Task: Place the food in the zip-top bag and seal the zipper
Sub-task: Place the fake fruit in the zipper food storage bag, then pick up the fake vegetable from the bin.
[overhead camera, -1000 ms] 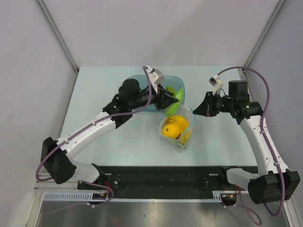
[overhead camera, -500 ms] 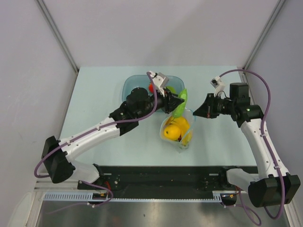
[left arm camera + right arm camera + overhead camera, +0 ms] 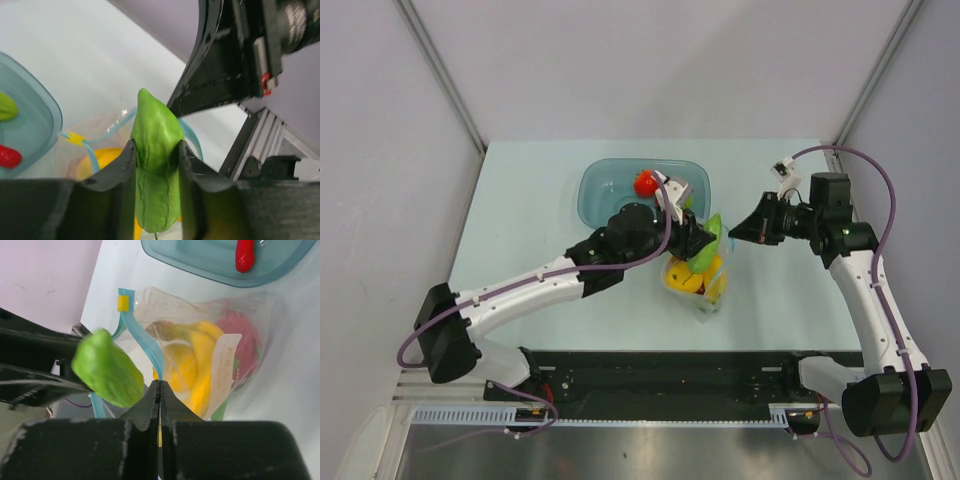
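My left gripper [image 3: 704,243] is shut on the green vegetable [image 3: 712,238] and holds it just above the mouth of the clear zip-top bag [image 3: 702,288]. In the left wrist view the vegetable [image 3: 156,150] stands between the fingers, tip toward the blue zipper [image 3: 194,136]. My right gripper [image 3: 160,386] is shut on the zipper strip [image 3: 145,342] and holds the mouth open; it also shows in the top view [image 3: 736,230]. Inside the bag lie a yellow banana [image 3: 206,371], a yellow-orange citrus [image 3: 180,365] and a pink dragon fruit [image 3: 241,337].
The blue-green tray [image 3: 600,192] stands behind the bag, partly under my left arm. It holds a red piece of food [image 3: 646,183], which looks like a chili in the right wrist view [image 3: 245,255], and a green starfruit [image 3: 6,106].
My left arm has carried the green vegetable from over the tray, right and toward the near edge, to the bag's mouth. The right gripper has stayed on the zipper strip.
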`<action>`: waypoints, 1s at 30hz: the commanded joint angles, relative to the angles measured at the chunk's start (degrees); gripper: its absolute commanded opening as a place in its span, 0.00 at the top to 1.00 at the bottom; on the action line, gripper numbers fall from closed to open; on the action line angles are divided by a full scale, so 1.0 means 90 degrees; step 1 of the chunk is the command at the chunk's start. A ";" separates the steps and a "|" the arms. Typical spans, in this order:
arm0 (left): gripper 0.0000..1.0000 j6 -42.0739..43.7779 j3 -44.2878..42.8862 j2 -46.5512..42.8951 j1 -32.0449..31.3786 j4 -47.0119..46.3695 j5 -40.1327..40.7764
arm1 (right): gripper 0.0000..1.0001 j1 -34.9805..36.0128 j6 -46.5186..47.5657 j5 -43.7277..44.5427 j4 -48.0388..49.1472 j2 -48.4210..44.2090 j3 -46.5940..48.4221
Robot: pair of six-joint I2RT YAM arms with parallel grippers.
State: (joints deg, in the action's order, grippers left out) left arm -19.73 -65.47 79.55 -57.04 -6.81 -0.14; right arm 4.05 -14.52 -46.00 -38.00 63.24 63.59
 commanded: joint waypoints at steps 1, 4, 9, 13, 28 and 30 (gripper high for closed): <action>0.58 -0.0357 -0.0196 0.0107 -0.0079 0.0531 -0.0080 | 1.00 -0.0108 -0.0115 -0.0202 0.0384 0.0072 0.0063; 0.34 -0.0406 -0.0391 -0.0069 0.0125 0.1165 -0.0792 | 1.00 -0.0274 -0.0037 -0.0280 0.0345 0.0121 0.0112; 0.02 0.0244 -0.0673 -0.0352 0.0954 0.1624 -0.2383 | 1.00 -0.0402 0.0275 -0.0397 0.0228 0.0180 0.0141; 0.00 0.2072 -0.1065 -0.0343 0.1775 0.2123 -0.4579 | 1.00 -0.0402 0.0568 -0.0368 0.0091 0.0248 0.0200; 0.09 0.1695 -0.4159 0.3627 0.3007 0.3236 -0.1343 | 1.00 -0.1339 0.1389 -0.0436 -0.0641 0.0238 0.0307; 0.09 0.1276 -0.4869 0.4186 0.3007 0.3607 -0.0944 | 1.00 -0.1339 0.1379 -0.0378 -0.0641 0.0277 0.0365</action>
State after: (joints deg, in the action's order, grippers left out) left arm -2.04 -99.07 108.64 -29.78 18.72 -18.81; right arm -7.86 -3.92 -49.39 -43.38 65.80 63.81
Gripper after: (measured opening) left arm 0.907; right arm 0.006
